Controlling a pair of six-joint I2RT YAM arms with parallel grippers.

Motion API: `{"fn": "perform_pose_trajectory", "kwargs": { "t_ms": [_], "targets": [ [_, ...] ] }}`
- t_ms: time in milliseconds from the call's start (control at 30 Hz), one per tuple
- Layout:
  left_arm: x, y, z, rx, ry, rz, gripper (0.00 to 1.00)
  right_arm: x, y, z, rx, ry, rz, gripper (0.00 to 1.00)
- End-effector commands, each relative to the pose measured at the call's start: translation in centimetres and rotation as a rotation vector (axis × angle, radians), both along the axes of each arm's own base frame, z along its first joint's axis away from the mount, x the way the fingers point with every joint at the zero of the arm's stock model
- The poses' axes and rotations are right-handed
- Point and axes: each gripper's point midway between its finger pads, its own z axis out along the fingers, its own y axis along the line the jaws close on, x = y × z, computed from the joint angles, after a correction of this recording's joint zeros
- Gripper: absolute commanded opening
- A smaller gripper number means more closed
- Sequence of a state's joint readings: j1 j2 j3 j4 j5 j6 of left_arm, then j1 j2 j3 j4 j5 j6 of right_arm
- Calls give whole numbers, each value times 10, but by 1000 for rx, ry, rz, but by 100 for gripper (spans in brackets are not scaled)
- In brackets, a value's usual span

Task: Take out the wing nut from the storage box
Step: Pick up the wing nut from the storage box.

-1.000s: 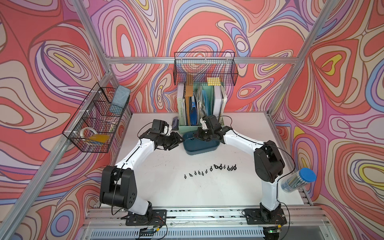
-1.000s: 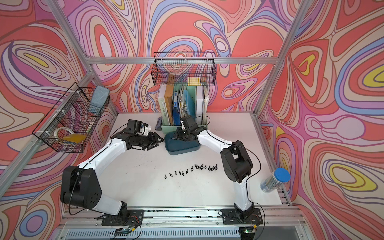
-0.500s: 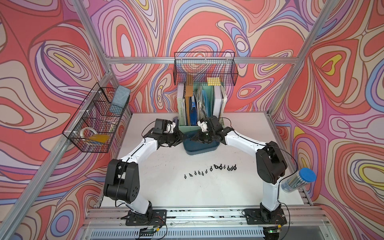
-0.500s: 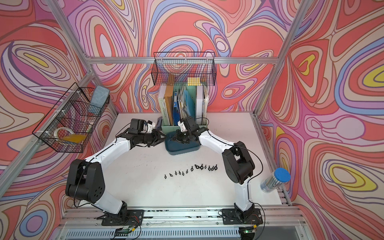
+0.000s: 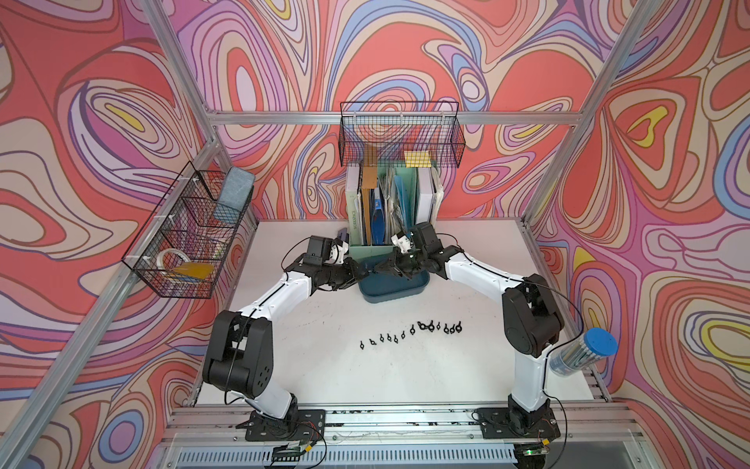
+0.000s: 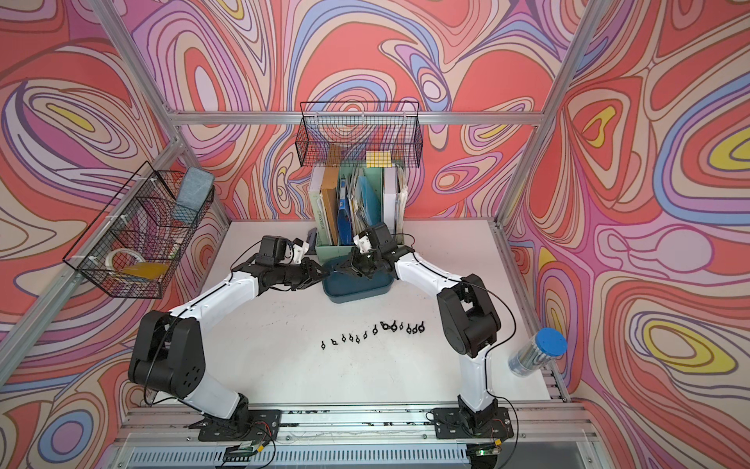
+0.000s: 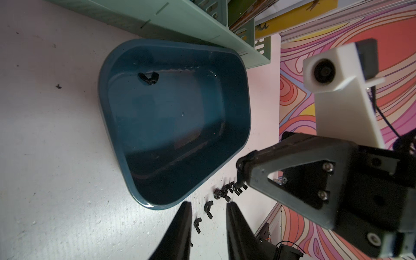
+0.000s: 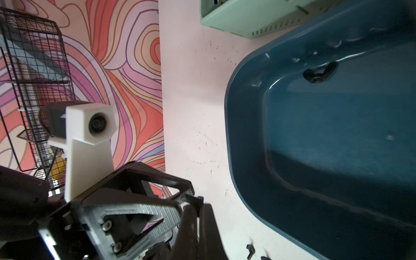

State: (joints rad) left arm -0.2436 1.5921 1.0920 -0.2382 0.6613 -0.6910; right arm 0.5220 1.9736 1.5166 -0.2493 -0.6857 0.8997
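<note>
While one wing nut [image 7: 148,78] lies inside storage box [image 7: 103,94], my left claw [image 7: 208,203] hangs beside rim, narrowly parted, empty; right claw [image 8: 198,208] pinched closed.

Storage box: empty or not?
Not empty. One black wing nut lies on the floor of the storage box, near a wall, in both wrist views.

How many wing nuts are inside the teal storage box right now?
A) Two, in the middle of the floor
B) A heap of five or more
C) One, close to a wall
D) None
C: both wrist views show a single black wing nut on the floor of the storage box, close to one wall, and no other shows inside.
</note>
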Motion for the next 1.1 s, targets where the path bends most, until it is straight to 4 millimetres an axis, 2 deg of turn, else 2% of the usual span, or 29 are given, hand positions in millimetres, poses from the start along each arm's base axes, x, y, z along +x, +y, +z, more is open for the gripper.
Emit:
{"fn": "perform_pose_trajectory", "kwargs": {
  "t_ms": [0, 400, 1067],
  "targets": [
    [0, -5, 16, 7, -90, -25, 30, -3, 6, -3, 65, 73, 11, 0],
    [0, -9, 36, -42, -163, -21, 26, -5, 5, -12, 85, 136, -7, 0],
    [0, -17, 27, -45, -137, -41, 22, -7, 7, -7, 109, 132, 2, 0]
  ]
}}
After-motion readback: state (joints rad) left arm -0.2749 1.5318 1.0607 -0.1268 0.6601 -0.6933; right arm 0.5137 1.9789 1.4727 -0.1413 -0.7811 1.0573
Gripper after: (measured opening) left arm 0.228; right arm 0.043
